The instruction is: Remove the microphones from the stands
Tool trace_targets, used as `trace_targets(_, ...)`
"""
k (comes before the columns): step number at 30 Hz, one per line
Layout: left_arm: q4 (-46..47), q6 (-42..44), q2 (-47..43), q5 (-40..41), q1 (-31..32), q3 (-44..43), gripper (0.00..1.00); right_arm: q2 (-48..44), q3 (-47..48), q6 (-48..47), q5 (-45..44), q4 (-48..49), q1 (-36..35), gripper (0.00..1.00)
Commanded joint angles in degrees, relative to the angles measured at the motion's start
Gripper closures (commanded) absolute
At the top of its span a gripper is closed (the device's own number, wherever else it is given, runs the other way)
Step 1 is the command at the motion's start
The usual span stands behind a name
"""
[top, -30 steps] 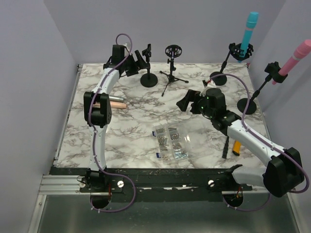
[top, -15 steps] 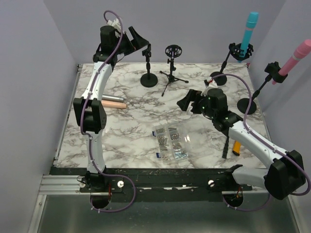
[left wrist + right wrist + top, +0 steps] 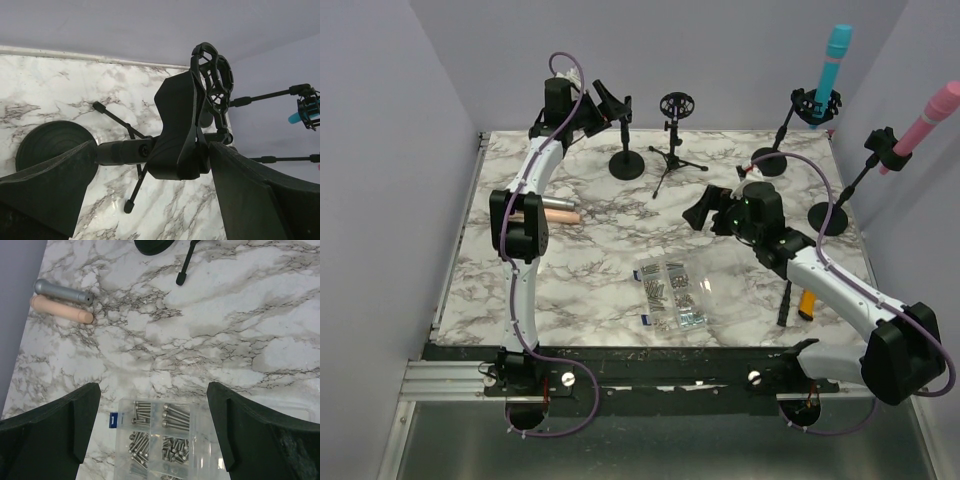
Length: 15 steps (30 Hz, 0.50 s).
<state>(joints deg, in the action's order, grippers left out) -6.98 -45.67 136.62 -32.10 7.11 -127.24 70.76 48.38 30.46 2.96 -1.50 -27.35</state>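
The marble tabletop carries 4 stands along its far and right edges. The left gripper is spread wide at the far left corner, its fingers on either side of the empty clip of a round-based stand. The right gripper hangs spread near the centre, above a screw box. The blue microphone sits clipped at the far right corner and the pink microphone at the right edge. 2 more, the grey microphone and the beige microphone, lie side by side near the left edge.
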Motion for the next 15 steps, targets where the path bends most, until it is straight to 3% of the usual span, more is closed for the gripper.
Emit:
trace_targets(1, -7.0, 4.9, -1.1, 3.0, -0.1, -0.6, 0.04, 1.2, 1.2, -0.1, 1.6, 0.7, 0.2, 0.03)
trace_targets(7, -14.1, 8.2, -10.9, 4.6, -0.7, -0.7, 0.02, 1.9, 1.5, -1.7, -1.9, -1.4, 0.2, 0.03)
trace_targets(10, -20.0, 12.1, -18.4, 9.5, -1.1, 0.7, 0.02, 2.5, 2.3, -3.1, -5.6, -3.5, 0.2, 0.03)
trace_targets(15, -23.5, 16.5, -32.8, 16.6, -1.0, 11.8, 0.01, 1.5, 1.9, -4.1, -9.1, -4.8, 0.2, 0.04)
